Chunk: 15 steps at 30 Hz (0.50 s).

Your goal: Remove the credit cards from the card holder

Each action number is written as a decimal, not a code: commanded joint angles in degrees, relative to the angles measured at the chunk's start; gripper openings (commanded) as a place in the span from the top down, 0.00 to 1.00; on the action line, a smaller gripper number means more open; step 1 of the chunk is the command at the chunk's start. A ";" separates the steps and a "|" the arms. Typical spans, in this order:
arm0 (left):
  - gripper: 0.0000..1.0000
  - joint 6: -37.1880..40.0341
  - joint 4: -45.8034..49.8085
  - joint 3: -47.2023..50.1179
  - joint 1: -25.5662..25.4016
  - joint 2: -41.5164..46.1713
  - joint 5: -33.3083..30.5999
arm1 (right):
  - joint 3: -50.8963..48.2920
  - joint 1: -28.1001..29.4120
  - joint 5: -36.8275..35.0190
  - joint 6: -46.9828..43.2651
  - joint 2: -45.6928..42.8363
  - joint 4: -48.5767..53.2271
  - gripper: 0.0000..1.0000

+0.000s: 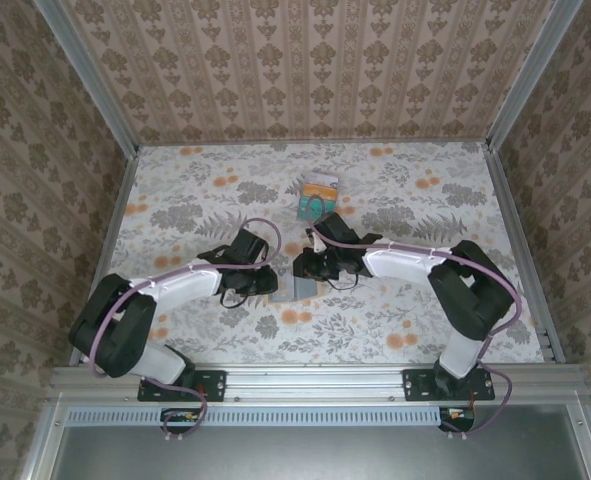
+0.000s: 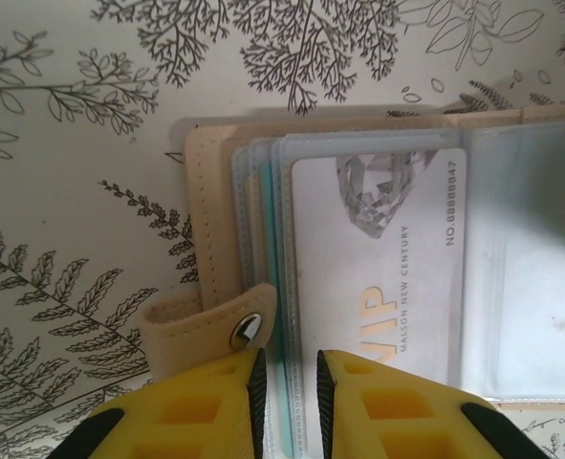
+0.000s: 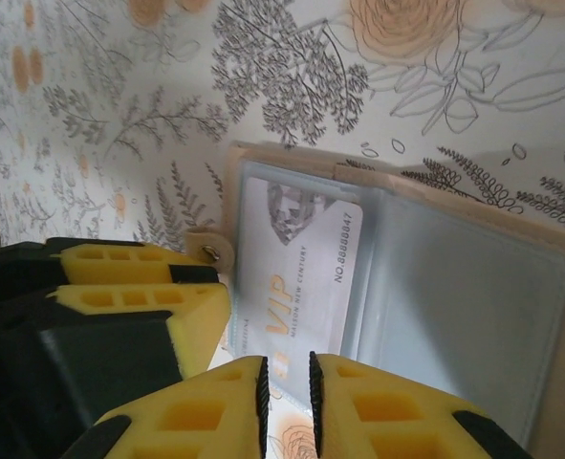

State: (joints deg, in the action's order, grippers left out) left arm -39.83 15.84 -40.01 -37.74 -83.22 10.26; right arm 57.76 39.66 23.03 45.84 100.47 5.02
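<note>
The card holder [image 1: 303,288] lies open between both grippers, its tan edge [image 2: 215,210] and grey-blue clear sleeves [image 3: 473,306] facing up. A pale white credit card [image 2: 378,268] marked VIP sits in the front sleeve [image 3: 296,277], and a teal card edge [image 2: 266,287] shows behind it. My left gripper [image 2: 287,356] is closing on the sleeve edges by the snap strap [image 2: 206,330]; from above it [image 1: 268,283] sits at the holder's left. My right gripper [image 3: 286,361] is part open over the white card's near end, right beside the left gripper [image 3: 223,284].
A box-like item, teal and orange [image 1: 320,197], lies on the floral tabletop behind the holder. Patterned walls with metal posts [image 1: 125,150] fence the table on three sides. Open tabletop lies left [image 1: 175,215] and right [image 1: 445,215].
</note>
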 commanded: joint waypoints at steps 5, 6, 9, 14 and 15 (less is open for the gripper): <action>0.81 -0.34 -1.25 0.82 0.29 -1.44 0.46 | -0.01 0.24 4.40 2.36 3.74 -3.70 0.78; 0.81 -0.42 -1.28 0.86 0.36 -1.66 0.46 | -0.09 0.24 4.39 2.28 4.14 -3.63 0.78; 0.81 -0.67 -1.57 1.12 0.21 -2.17 0.56 | -0.05 0.23 4.82 2.05 5.56 -3.42 0.78; 0.82 -0.86 -1.43 1.16 0.05 -2.84 0.64 | -0.78 0.20 4.38 1.93 6.35 -3.51 0.78; 0.82 -0.92 -1.34 1.16 0.03 -2.90 0.63 | -0.89 0.20 4.14 1.89 6.45 -3.44 0.78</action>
State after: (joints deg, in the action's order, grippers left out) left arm -39.88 14.02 -39.75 -37.74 -84.82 10.48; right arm 57.56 39.66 26.24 47.16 106.19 2.35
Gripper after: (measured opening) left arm 0.179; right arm 0.219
